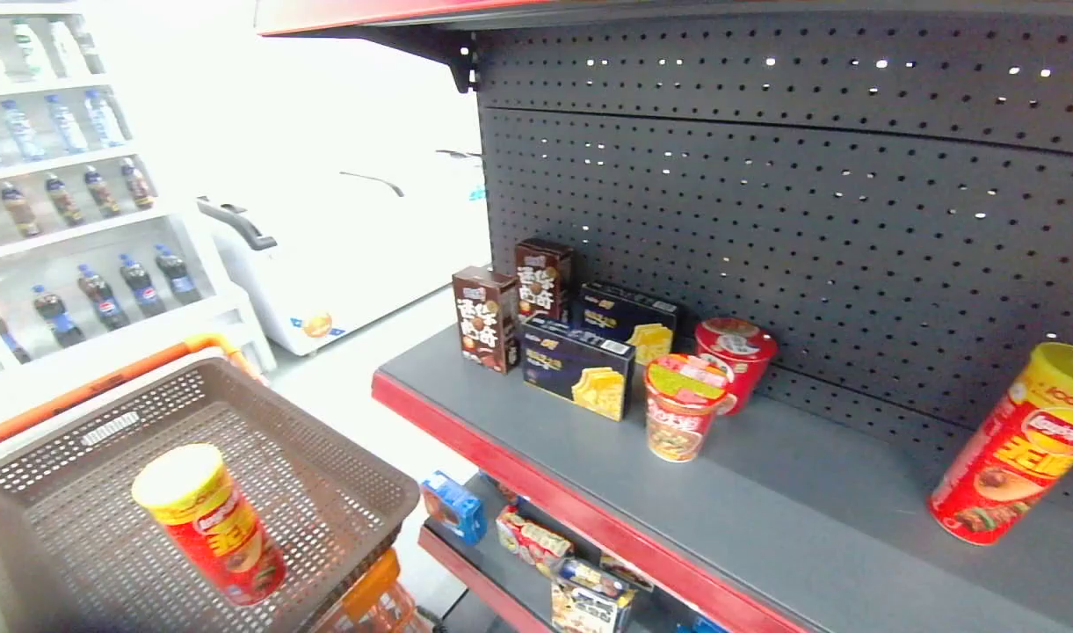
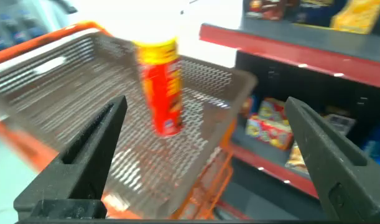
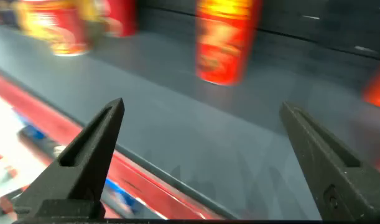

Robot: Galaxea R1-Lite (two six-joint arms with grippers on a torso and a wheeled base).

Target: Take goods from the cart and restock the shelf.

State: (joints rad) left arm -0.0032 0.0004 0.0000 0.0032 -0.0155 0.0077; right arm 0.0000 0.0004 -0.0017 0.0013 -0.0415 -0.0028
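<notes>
A red chip can with a yellow lid (image 1: 209, 525) stands upright in the brown cart basket (image 1: 325, 457). In the left wrist view the same can (image 2: 162, 86) stands ahead of my open left gripper (image 2: 205, 134), well clear of its fingers. A second red chip can (image 1: 1019, 444) stands on the grey shelf (image 1: 764, 510) at the right. My open right gripper (image 3: 205, 140) hovers off the shelf's front edge, and that can (image 3: 226, 38) lies ahead of it, apart from the fingers.
Brown and dark blue boxes (image 1: 580, 365) and two red noodle cups (image 1: 685, 406) stand on the shelf's left half, against a black pegboard back. The shelf has a red front lip (image 1: 536, 492). A lower shelf holds more packs (image 1: 589, 593). A drinks cooler (image 1: 61, 202) stands far left.
</notes>
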